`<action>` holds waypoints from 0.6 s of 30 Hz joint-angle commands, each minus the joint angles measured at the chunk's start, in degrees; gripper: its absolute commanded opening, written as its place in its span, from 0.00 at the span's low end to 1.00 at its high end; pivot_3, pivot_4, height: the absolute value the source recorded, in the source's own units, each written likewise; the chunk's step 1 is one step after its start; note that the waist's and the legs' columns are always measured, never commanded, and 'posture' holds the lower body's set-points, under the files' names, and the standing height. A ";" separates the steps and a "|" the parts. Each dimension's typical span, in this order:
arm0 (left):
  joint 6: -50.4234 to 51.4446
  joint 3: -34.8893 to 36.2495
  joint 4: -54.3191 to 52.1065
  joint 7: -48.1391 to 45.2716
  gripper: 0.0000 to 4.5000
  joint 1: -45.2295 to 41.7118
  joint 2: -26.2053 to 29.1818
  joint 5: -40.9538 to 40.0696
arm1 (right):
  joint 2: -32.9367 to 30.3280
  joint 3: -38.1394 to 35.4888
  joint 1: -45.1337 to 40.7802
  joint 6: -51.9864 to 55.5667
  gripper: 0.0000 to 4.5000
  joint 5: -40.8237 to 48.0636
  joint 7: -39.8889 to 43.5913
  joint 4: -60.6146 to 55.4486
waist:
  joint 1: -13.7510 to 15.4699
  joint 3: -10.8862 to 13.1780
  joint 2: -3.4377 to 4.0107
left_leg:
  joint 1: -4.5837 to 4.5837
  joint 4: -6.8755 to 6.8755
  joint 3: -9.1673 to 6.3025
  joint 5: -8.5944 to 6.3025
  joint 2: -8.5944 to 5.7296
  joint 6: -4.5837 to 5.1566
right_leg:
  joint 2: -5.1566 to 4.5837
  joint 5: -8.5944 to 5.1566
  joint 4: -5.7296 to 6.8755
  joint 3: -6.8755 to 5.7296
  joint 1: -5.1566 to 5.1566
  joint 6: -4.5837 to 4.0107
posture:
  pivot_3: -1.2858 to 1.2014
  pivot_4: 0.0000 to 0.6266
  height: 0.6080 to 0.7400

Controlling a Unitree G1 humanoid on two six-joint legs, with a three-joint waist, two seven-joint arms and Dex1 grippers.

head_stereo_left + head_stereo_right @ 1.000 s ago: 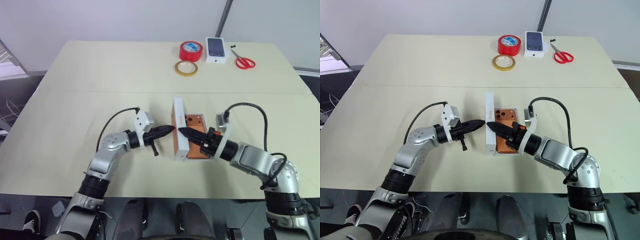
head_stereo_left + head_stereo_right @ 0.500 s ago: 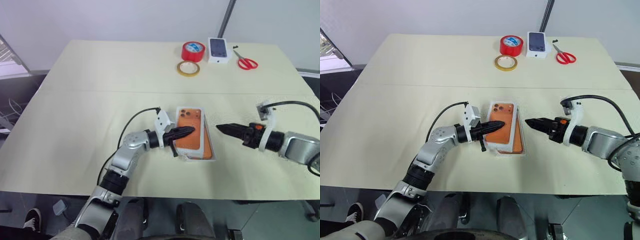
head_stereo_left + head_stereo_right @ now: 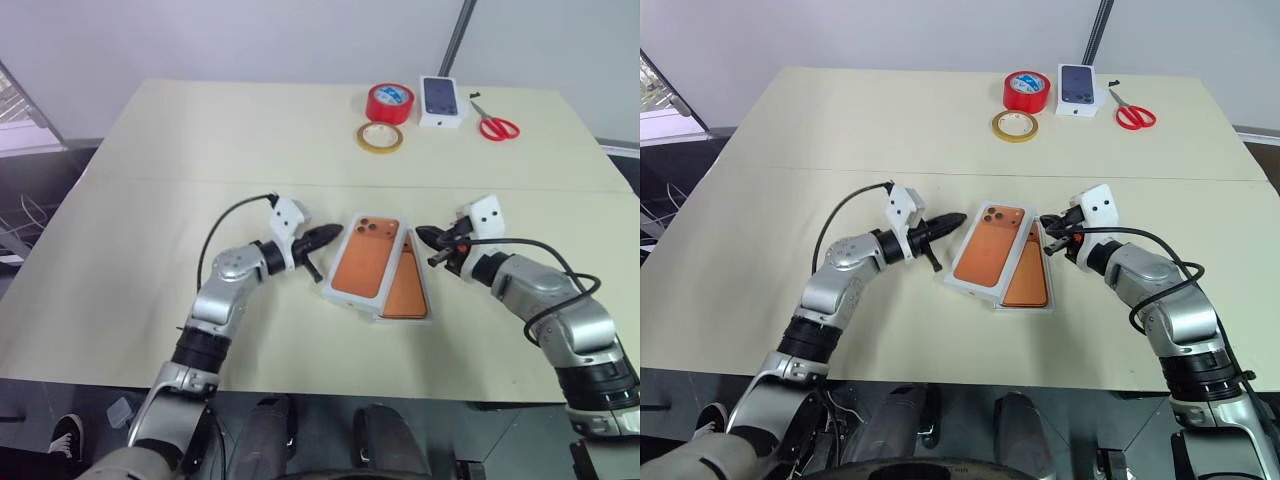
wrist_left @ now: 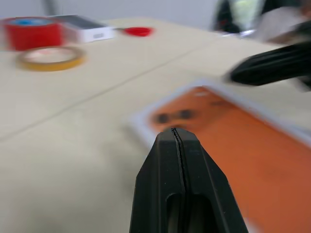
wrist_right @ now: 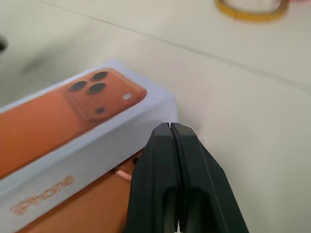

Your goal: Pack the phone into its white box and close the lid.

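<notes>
Phone lies in the box, between the 2 grippers, orange back up. Lid, white-walled with an orange phone picture on top, sits skewed across it, one long edge riding on the phone, not seated. Judged: phone packed; lid left to square up and press down. Left gripper pinched shut, empty, tip just beside the lid's camera-end corner. Right gripper also pinched shut, empty, tip just beside the lid's other top corner. Beyond both grippers, well apart: 2 tape rolls (red, yellow), 1 small box, 1 scissors. Count: 1 phone, 1 box, 1 lid.
</notes>
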 commanded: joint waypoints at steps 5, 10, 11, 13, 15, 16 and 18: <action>3.19 0.31 5.34 1.26 0.00 -2.57 -0.66 1.35 | 1.59 0.74 0.43 -1.86 0.01 -6.37 2.93 -2.50 | -0.08 0.00 0.00 | 0.01 0.01 0.01 0.00 0.01 -0.01 | 0.02 0.00 0.03 0.00 -0.01 0.00 | 0.52 0.24 0.91; 8.12 -2.46 6.17 -1.84 0.00 -2.46 -0.96 1.49 | 0.37 0.25 2.47 -1.61 0.01 -7.61 7.65 -5.04 | -0.04 0.00 0.01 | 0.00 0.02 0.01 0.00 0.00 0.00 | 0.02 0.00 0.04 0.00 -0.01 0.01 | 0.52 0.24 0.91; 9.33 -2.68 5.70 -2.72 0.00 -2.34 -0.96 0.96 | 0.44 0.00 2.69 -1.51 0.01 -7.54 8.41 -5.54 | -0.06 0.00 0.01 | 0.02 0.02 0.00 0.00 0.00 0.00 | 0.02 0.00 0.04 -0.01 0.01 0.01 | 0.52 0.24 0.91; 8.29 -3.49 4.66 -3.95 0.00 -1.95 -0.89 1.45 | 0.53 -0.58 2.94 -1.12 0.01 -7.68 9.31 -6.08 | -0.10 -0.01 0.01 | 0.02 0.03 0.00 0.00 0.00 0.00 | 0.02 0.00 0.04 0.00 0.02 0.01 | 0.52 0.24 0.91; 8.39 -3.65 3.76 -4.60 0.00 -1.81 -1.39 1.15 | 1.08 -1.57 3.19 0.21 0.01 -6.93 9.56 -6.59 | -0.04 -0.01 0.01 | 0.02 0.03 0.00 0.00 0.01 0.00 | 0.02 0.00 0.04 0.00 0.02 0.01 | 0.52 0.24 0.91; 9.06 -4.02 3.21 -5.29 0.00 -1.89 -1.70 0.77 | 0.95 -1.58 3.41 0.30 0.01 -7.04 10.07 -6.95 | -0.04 -0.01 0.01 | 0.02 0.03 0.00 0.00 0.01 0.00 | 0.02 0.00 0.04 0.00 0.02 0.01 | 0.52 0.24 0.91; 8.72 -4.72 2.35 -6.10 0.00 -2.18 -2.38 0.74 | 1.20 -2.16 3.61 1.21 0.01 -6.88 10.10 -7.35 | -0.05 0.00 0.01 | 0.01 0.04 0.00 0.00 0.01 -0.01 | 0.01 0.00 0.04 0.00 0.02 0.01 | 0.52 0.24 0.91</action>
